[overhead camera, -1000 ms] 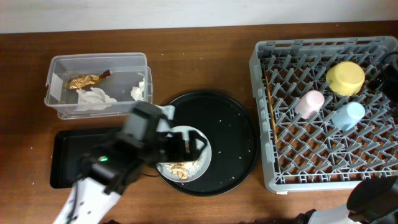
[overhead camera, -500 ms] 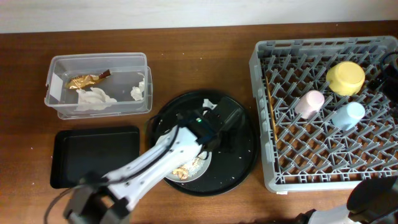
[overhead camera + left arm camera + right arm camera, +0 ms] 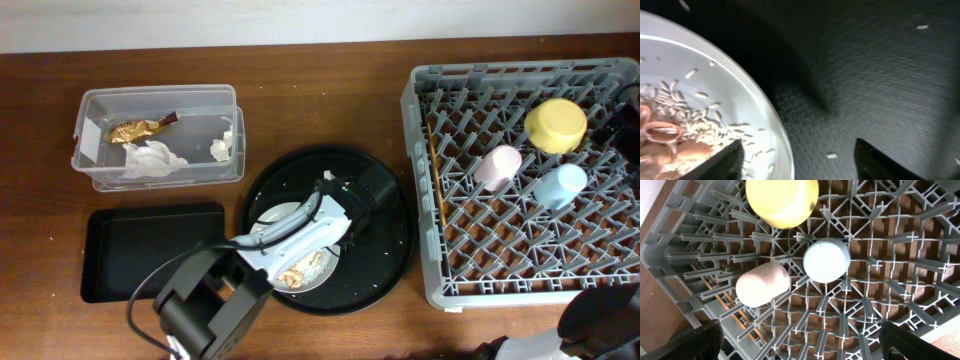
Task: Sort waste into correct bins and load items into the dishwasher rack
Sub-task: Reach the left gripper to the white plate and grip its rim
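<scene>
We see the left gripper [image 3: 800,162] spread wide over the round black tray [image 3: 875,70]; the white plate [image 3: 735,95] resting on that tray has its rim between the fingers [image 3: 722,160], left arm nearest

We see a brown wood-grain table [image 3: 330,90] w/ a pale wall strip [image 3: 300,20] along its far edge, evenly lit.

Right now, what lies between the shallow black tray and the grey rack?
The round black tray, carrying the plate with food scraps; the overhead view shows it.
</scene>
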You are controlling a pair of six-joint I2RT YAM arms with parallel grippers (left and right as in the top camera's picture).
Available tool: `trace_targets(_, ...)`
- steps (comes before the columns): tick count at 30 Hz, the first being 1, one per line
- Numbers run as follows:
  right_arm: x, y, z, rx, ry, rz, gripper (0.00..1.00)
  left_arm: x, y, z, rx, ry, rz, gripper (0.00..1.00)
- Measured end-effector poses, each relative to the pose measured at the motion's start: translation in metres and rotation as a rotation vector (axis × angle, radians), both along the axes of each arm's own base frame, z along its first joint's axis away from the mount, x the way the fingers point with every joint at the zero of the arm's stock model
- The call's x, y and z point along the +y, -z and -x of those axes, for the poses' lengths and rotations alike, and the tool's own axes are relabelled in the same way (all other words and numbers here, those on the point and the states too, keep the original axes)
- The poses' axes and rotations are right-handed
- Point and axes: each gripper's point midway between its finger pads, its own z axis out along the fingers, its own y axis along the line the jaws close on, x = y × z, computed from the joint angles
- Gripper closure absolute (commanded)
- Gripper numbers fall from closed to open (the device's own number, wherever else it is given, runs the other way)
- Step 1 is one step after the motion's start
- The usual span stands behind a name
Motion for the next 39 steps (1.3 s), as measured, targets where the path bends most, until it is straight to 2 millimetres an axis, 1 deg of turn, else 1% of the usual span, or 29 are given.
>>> trace_targets(1, 0.0, 0.0, 0.0, 0.0, 0.0, 0.0, 0.02, 0.002, 0.008, 0.001, 0.01, -0.017, -0.018, 0.36)
trace_targets(3, 0.0, 0.0, 0.0, 0.0, 0.0, 0.0, 0.02, 0.005, 0.014, 0.0, 0.013, -0.028, -0.037, 0.36)
trace_targets(4, 0.0, 0.0, 0.0, 0.0, 0.0, 0.0, 0.02, 0.006, 0.014, 0.0, 0.009, -0.034, -0.04, 0.38)
trace_targets(5, 0.0, 0.0, 0.0, 0.0, 0.0, 0.0, 0.02, 0.007, 0.016, -0.001, 0.006, -0.038, -0.047, 0.43)
trace_targets(7, 0.0, 0.0, 0.0, 0.0, 0.0, 0.0, 0.02, 0.007, 0.015, -0.003, -0.001, -0.041, -0.053, 0.49)
trace_targets(10, 0.0, 0.0, 0.0, 0.0, 0.0, 0.0, 0.02, 0.007, 0.016, -0.005, -0.009, -0.046, -0.06, 0.5)
trace_targets(13, 0.0, 0.0, 0.0, 0.0, 0.0, 0.0, 0.02, 0.008, 0.016, -0.005, -0.016, -0.047, -0.066, 0.6)
trace_targets(16, 0.0, 0.0, 0.0, 0.0, 0.0, 0.0, 0.02, 0.009, 0.016, -0.006, -0.025, -0.048, -0.075, 0.73)
trace_targets(17, 0.0, 0.0, 0.0, 0.0, 0.0, 0.0, 0.02, 0.009, 0.016, -0.006, -0.025, -0.045, -0.076, 0.73)
trace_targets(19, 0.0, 0.0, 0.0, 0.0, 0.0, 0.0, 0.02, 0.009, 0.016, -0.005, -0.024, -0.046, -0.078, 0.86)
trace_targets(20, 0.0, 0.0, 0.0, 0.0, 0.0, 0.0, 0.02, 0.009, 0.016, -0.005, -0.025, -0.049, -0.08, 0.95)
trace_targets(21, 0.0, 0.0, 0.0, 0.0, 0.0, 0.0, 0.02, 0.01, 0.016, -0.005, -0.023, -0.047, -0.081, 0.99)
trace_targets(28, 0.0, 0.0, 0.0, 0.0, 0.0, 0.0, 0.02, 0.011, 0.012, -0.003, -0.026, -0.044, -0.102, 0.99)
trace_targets(31, 0.0, 0.0, 0.0, 0.0, 0.0, 0.0, 0.02, 0.013, 0.008, -0.001, -0.009, -0.043, -0.121, 0.99)
trace_targets(36, 0.0, 0.0, 0.0, 0.0, 0.0, 0.0, 0.02, 0.017, -0.009, 0.003, 0.022, -0.032, -0.183, 0.99)
trace_targets(37, 0.0, 0.0, 0.0, 0.0, 0.0, 0.0, 0.02, 0.016, -0.016, 0.003, 0.021, -0.026, -0.193, 0.99)
trace_targets(39, 0.0, 0.0, 0.0, 0.0, 0.0, 0.0, 0.02, 0.014, -0.022, 0.006, 0.021, -0.014, -0.205, 0.99)
